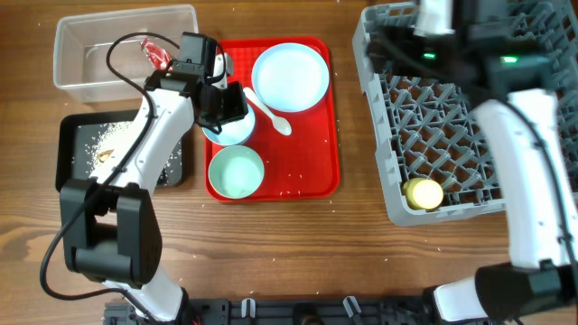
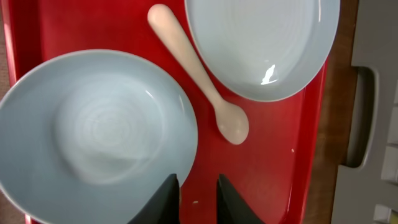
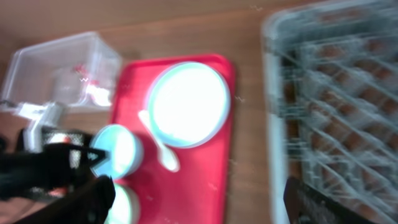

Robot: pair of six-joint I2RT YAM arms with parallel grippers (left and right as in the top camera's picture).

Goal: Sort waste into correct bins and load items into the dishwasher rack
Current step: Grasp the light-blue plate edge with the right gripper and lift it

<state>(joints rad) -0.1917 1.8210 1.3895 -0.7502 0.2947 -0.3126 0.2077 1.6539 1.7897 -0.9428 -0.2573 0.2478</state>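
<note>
Dishwasher rack [image 1: 462, 210], grey and pegged, stands at the right of the table with only 1 item loaded: a yellow cup [image 1: 423, 192] in its near left corner. The other 4 items wait on the red tray [image 1: 312, 153] at centre. My left gripper [image 2: 198, 194] hangs low over that tray at the right edge of the pale blue bowl [image 2: 93, 130]. Its 2 fingers are only narrowly parted and hold nothing, with red tray showing in the slit between them. 1 finger overlaps the bowl's rim, but I judge the gripper to be moving away, leaving the bowl on the tray. The white spoon [image 2: 199, 81] lies just beside, between this bowl and the pale blue plate [image 2: 261, 43], apart from my fingers. The pale green bowl [image 1: 237, 171] sits nearer the front. My right gripper [image 3: 199, 202] is spread wide and empty over the rack's far side, moving fast, in my judgement, to fetch the pale blue plate from the tray. Some waste looks sorted: the red-and-white wrapper [image 1: 156, 54] lies in the clear tub [image 1: 63, 54], and the rice grains [image 1: 104, 135] in the black tray [image 1: 65, 153].
</note>
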